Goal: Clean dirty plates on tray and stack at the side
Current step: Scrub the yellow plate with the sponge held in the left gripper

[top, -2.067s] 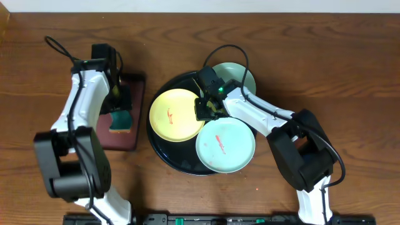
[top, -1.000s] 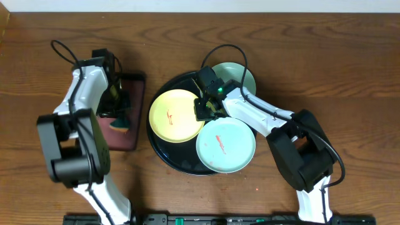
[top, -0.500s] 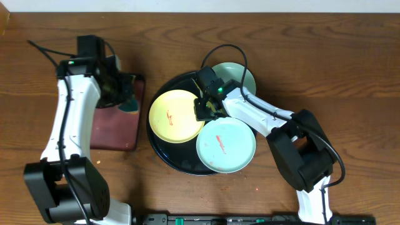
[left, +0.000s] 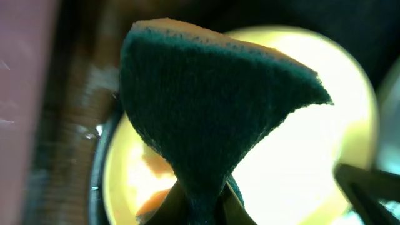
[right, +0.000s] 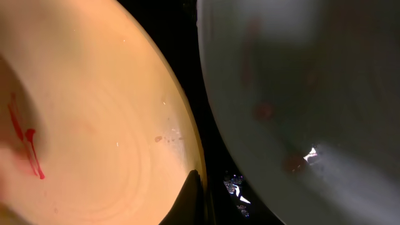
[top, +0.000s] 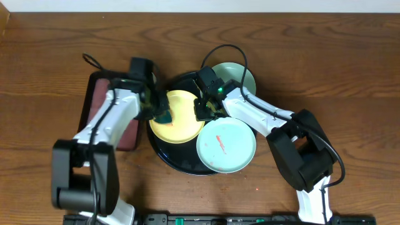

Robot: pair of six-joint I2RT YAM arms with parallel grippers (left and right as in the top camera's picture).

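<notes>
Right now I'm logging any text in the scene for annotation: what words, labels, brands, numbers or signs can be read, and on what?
None: no readable text in any view. The yellow plate, the front teal plate, the rear teal plate, the black tray and the sponge are unlettered; the red marks on the plates are smears, not writing. The green spot on the right arm is a light.
</notes>
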